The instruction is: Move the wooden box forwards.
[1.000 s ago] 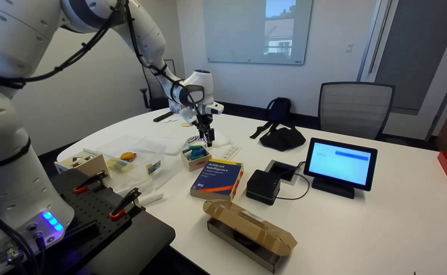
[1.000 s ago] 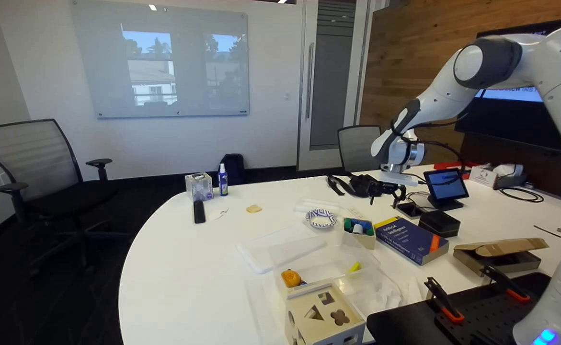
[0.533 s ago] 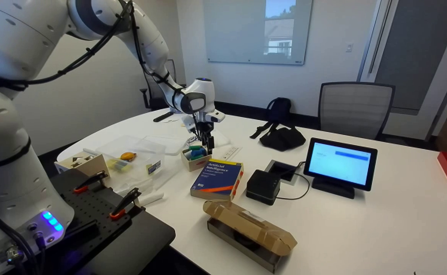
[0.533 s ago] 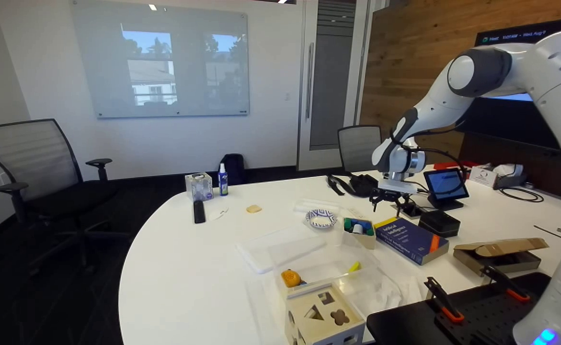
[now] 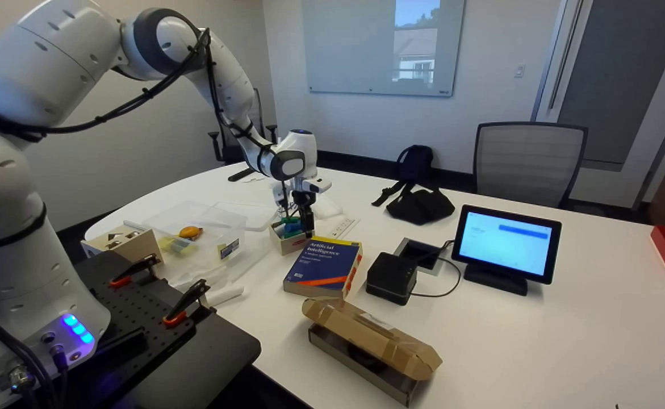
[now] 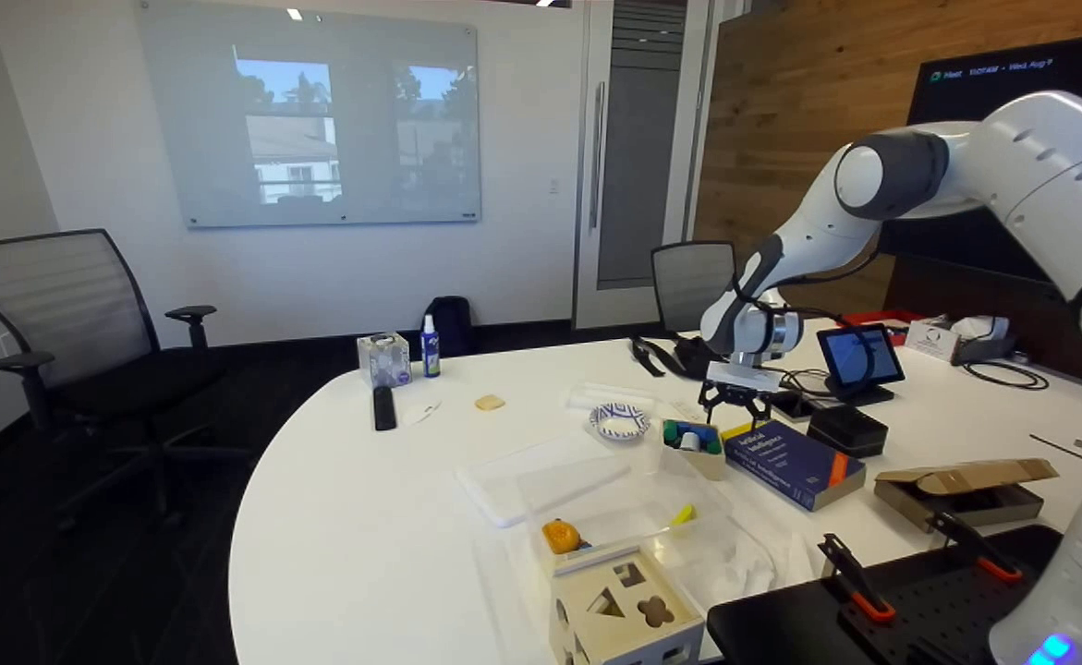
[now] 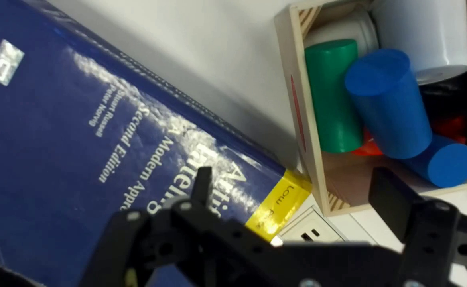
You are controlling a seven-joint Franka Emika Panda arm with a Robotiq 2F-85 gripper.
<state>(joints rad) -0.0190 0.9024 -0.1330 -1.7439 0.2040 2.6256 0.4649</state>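
Above the jaws, the arm (image 5: 82,57) is gleaming white with dark grey bands (image 5: 146,41); a black cable (image 5: 98,120) is running along it. Blue lights (image 5: 78,329) are glowing on the base (image 5: 37,272). The black gripper (image 7: 292,182) is showing silvery screws (image 7: 185,206) beside the jaws.

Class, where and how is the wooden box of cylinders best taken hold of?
The wooden box is probably best pinched by its thin wall on the power outlet side, from above, near the bare inner corner. It stands upright and open-topped, so the gripper could put one finger inside; the book crowds the adjoining wall.
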